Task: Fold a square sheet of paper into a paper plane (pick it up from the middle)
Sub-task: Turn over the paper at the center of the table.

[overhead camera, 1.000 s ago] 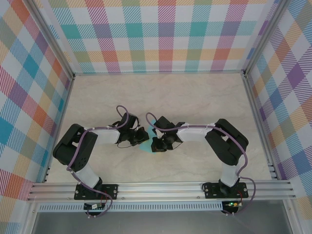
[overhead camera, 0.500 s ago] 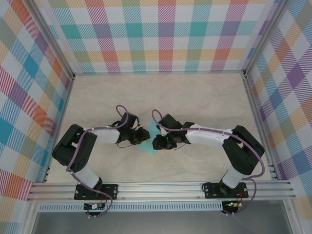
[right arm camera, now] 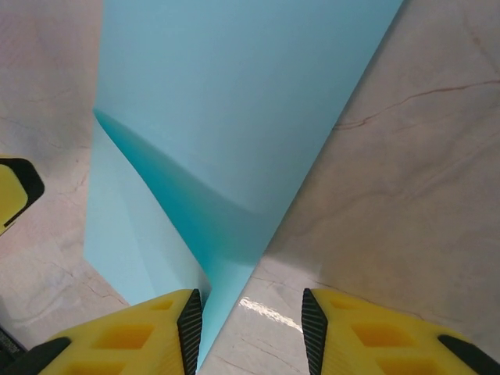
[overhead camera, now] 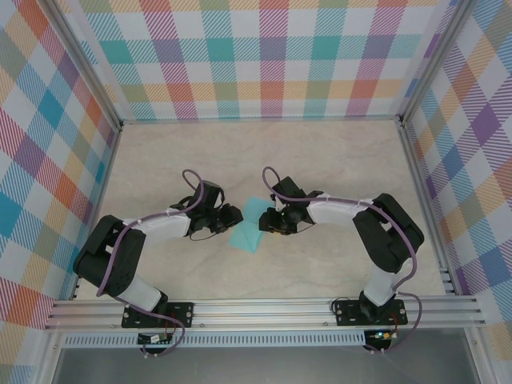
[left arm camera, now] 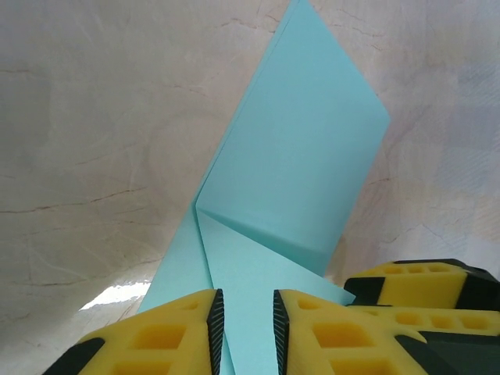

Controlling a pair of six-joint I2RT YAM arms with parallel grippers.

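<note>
We saw the square sheet of paper (overhead camera: 246, 234), turquoise, sharply creased, left gripper (left arm camera: 244, 316) jaws narrowly parted over it, right gripper (right arm camera: 251, 316) wider.

left end effector (left arm camera: 246, 294) — jaws narrowly parted | right end effector (right arm camera: 251, 293) — jaws apart

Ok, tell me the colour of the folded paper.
Plain turquoise; the paper shows best in the left wrist view.
</note>
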